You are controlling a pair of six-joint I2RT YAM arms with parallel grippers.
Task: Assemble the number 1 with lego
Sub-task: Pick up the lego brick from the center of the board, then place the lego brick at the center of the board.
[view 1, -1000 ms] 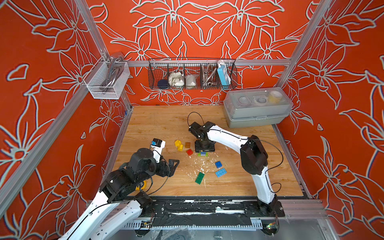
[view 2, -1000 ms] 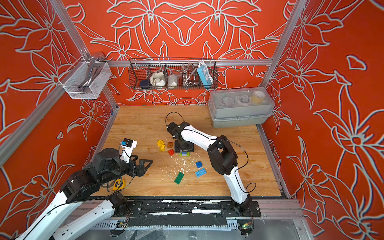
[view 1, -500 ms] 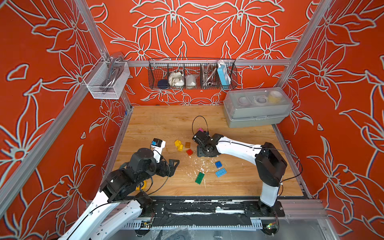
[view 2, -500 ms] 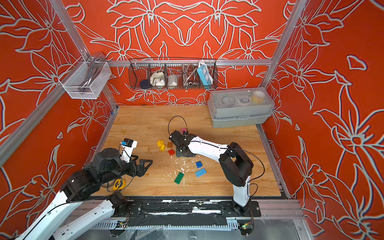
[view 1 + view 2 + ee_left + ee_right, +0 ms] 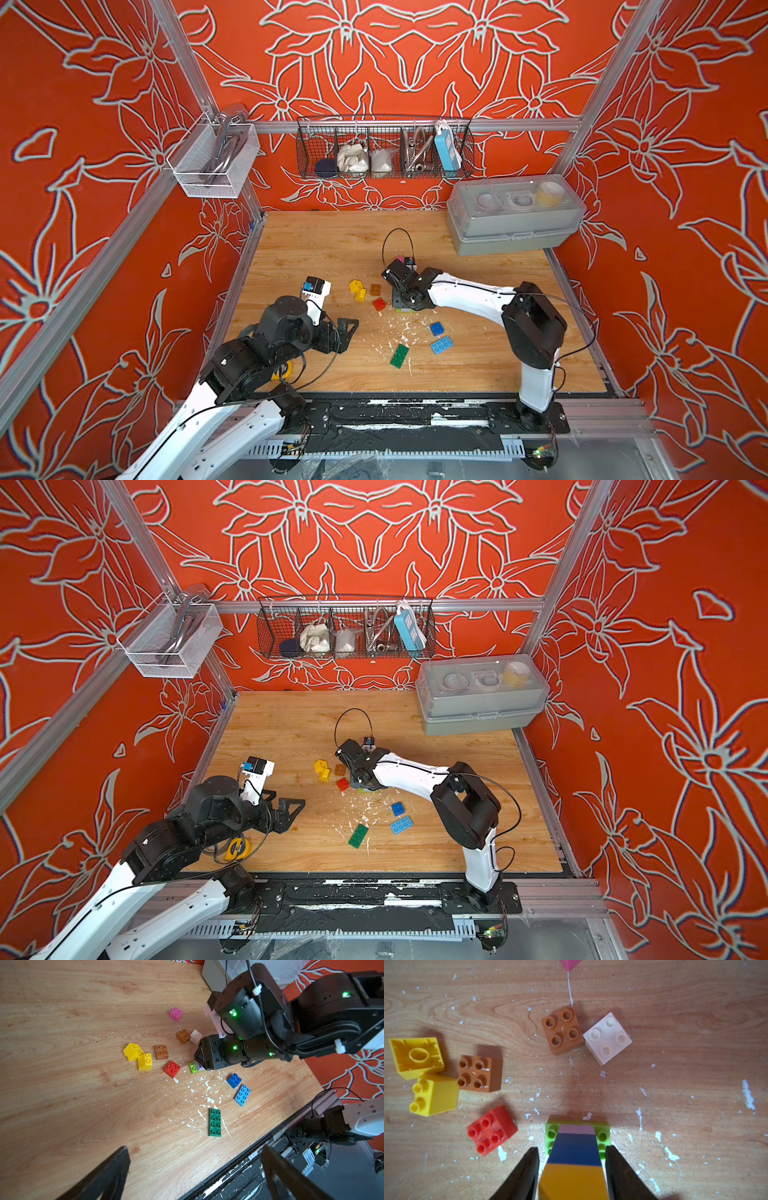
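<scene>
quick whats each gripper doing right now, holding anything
left gripper: open, holding nothing.
right gripper: jaws on either side of the brick stack, close against it; cannot tell whether it grips.

Your two top views sit side by side, high above the front edge of the light wooden tabletop (image 5: 332, 249). They look down and toward the orange back wall with white flower outlines (image 5: 395, 62), far enough off to hold the whole cell. Your left wrist view looks slantwise across the wood from low over its front left part. Your right wrist view looks straight down from very close. All four share the small red studded plastic brick (image 5: 172, 1068) and the pair of yellow plastic bricks (image 5: 144, 1061).
</scene>
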